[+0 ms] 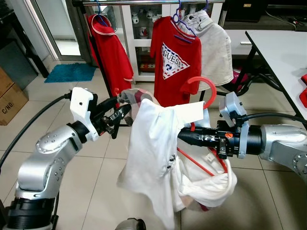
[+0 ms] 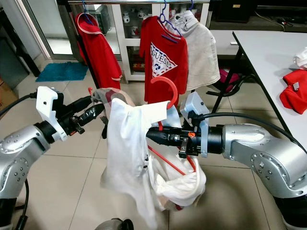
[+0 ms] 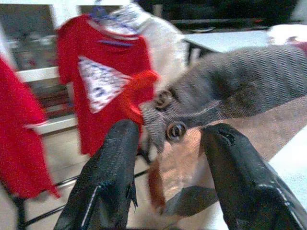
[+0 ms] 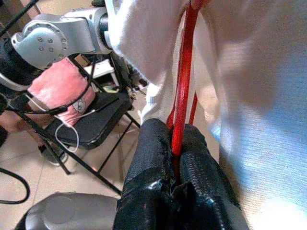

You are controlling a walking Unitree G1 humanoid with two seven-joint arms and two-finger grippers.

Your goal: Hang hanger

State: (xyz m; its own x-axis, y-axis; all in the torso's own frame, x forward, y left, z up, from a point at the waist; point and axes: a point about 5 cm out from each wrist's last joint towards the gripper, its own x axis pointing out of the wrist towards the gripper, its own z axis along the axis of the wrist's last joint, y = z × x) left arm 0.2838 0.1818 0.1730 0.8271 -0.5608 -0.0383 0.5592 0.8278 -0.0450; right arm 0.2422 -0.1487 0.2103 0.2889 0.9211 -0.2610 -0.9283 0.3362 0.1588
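A red plastic hanger (image 1: 201,86) carries a white shirt (image 1: 153,158) that droops in the middle of the head views. My right gripper (image 1: 184,135) is shut on the hanger's red bar (image 4: 184,86), just under the hook. My left gripper (image 1: 123,115) is at the shirt's plaid cuff (image 1: 136,96). Its fingers (image 3: 110,177) stand apart, with the cuff (image 3: 201,105) between and just beyond the tips. The clothes rail (image 1: 144,2) runs across the top, behind the hanger.
On the rail hang a red polo (image 1: 108,48), a red printed T-shirt (image 1: 175,57) and a grey shirt (image 1: 216,52). A white table (image 1: 283,52) stands at the right, a cardboard box (image 1: 9,98) at the left. A black folding chair (image 4: 96,124) is behind.
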